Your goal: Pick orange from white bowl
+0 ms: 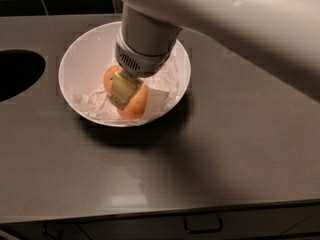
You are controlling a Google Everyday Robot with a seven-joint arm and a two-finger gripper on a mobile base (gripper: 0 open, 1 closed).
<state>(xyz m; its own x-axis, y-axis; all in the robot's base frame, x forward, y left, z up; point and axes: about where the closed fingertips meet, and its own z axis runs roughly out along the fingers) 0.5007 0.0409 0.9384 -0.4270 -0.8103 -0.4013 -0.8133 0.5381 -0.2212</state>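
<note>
Gripper (122,91): inside white bowl (75,69), against orange (136,105); grasp cannot be told.
Under way: the reach.
Left: lifting orange out.

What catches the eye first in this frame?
The big pale arm slants down from upper right, its claw planted in the white bowl at the back of the counter. Right at the claw sits the orange, on crumpled white paper.
</note>
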